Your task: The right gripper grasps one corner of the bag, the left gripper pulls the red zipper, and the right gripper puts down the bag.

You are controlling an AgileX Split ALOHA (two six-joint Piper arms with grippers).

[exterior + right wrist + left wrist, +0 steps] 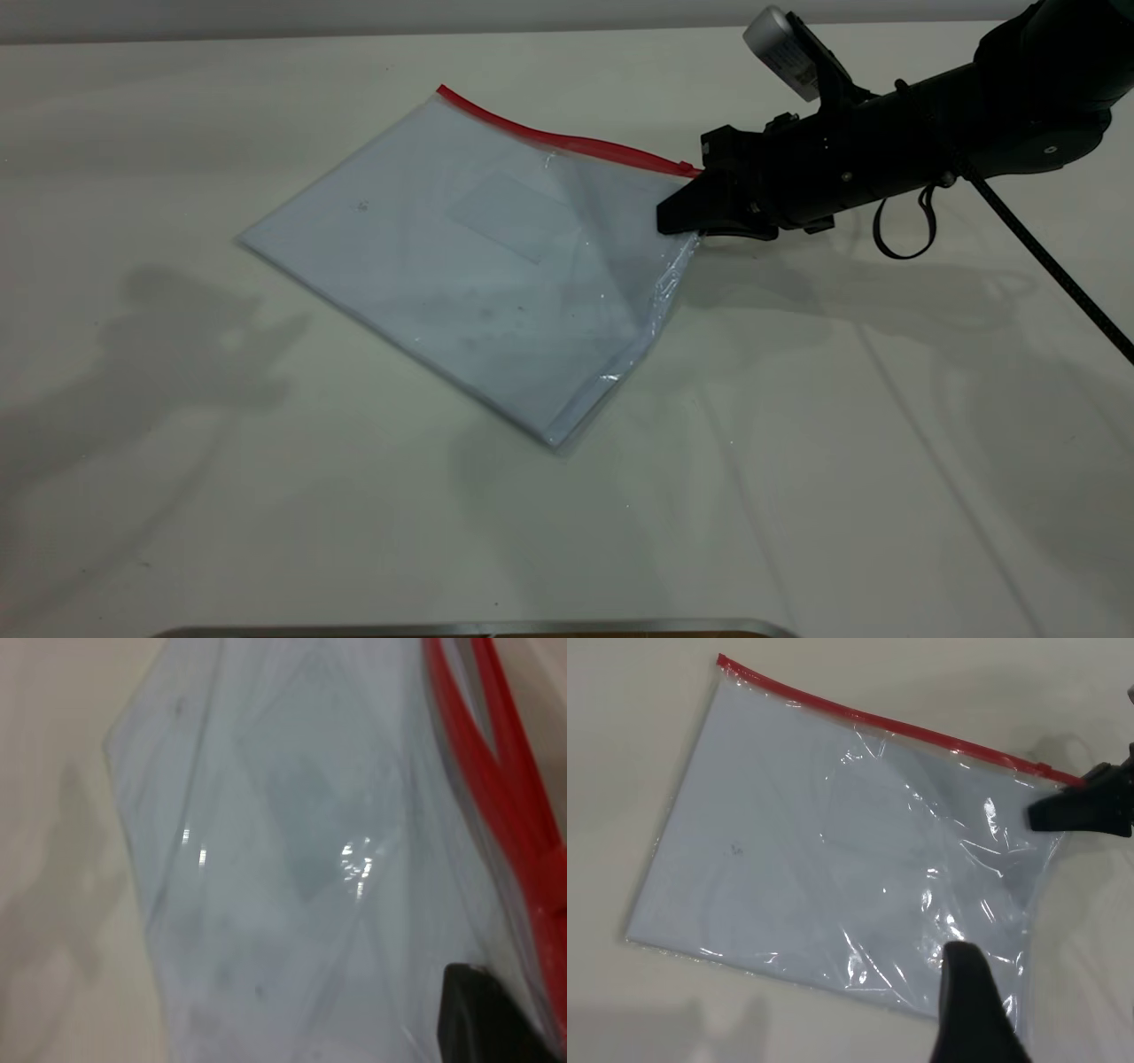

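Only the left wrist view shows the left end effector (970, 992).

The bag (478, 266) lies across the middle of the surface (177, 496), its corner near the red zipper (567, 140) lifted and clamped in the right tool (678, 217), whose arm blocks the approach from the right. The red edge runs free along its length toward the far corner, open from above and from the far side. The left tool (970, 1010) hangs high, off to the side of the bag. Bare surface surrounds the bag to the left and front
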